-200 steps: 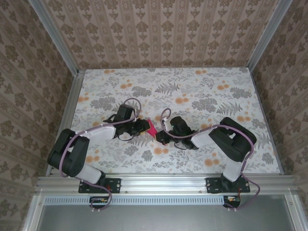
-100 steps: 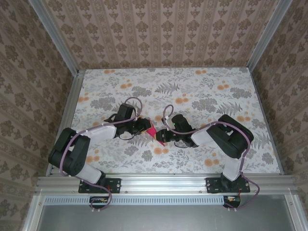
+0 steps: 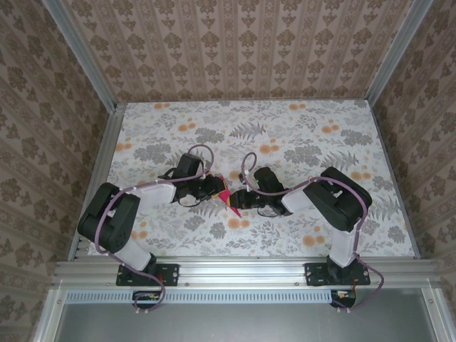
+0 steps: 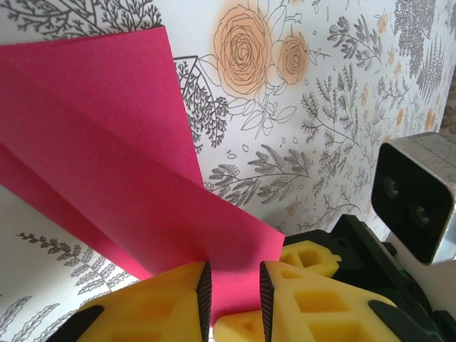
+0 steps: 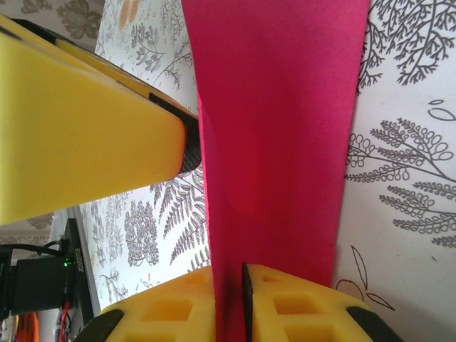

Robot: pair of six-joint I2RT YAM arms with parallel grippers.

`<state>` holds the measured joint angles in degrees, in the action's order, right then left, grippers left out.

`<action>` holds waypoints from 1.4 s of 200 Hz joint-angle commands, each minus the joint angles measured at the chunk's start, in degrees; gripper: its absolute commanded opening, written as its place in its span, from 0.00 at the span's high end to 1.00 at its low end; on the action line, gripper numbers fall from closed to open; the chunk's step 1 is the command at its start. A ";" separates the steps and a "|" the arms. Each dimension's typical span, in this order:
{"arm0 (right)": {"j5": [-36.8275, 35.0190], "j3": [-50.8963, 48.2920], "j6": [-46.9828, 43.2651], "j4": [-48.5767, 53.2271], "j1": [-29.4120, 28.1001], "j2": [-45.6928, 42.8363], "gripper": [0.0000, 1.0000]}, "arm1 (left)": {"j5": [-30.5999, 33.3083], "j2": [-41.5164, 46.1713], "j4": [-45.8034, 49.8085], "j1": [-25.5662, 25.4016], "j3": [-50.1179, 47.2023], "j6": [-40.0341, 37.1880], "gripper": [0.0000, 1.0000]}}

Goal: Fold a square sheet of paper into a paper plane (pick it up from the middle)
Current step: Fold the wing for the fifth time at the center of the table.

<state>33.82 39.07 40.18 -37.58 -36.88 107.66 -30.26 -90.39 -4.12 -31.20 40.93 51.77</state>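
Right gripper (image 5: 228, 288) and left gripper (image 4: 234, 296) sit nose to nose mid table (image 3: 320, 142). We see right jaws nearly closed, the folded pink sheet (image 3: 225, 193) between them. Left jaws narrow, sheet in the gap, can't tell if they grip.

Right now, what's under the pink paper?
Flowered tabletop runs up to the edges of the pink paper. The patch directly beneath its folds is covered, so nothing there can be confirmed.
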 commanded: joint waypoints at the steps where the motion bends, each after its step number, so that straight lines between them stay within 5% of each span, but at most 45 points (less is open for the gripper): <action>1: 1.82 1.11 0.95 -1.18 0.60 0.94 0.80 | 0.22 -1.05 -0.46 -0.26 1.78 -0.18 0.74; 280: -1.48 8.37 -8.72 12.99 1.28 1.65 0.72 | 2.07 -4.72 1.26 -0.26 4.58 3.78 0.76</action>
<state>33.41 45.84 33.23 -26.30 -35.88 107.79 -28.49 -94.56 -3.16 -31.20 44.03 54.43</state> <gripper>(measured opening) 0.286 0.242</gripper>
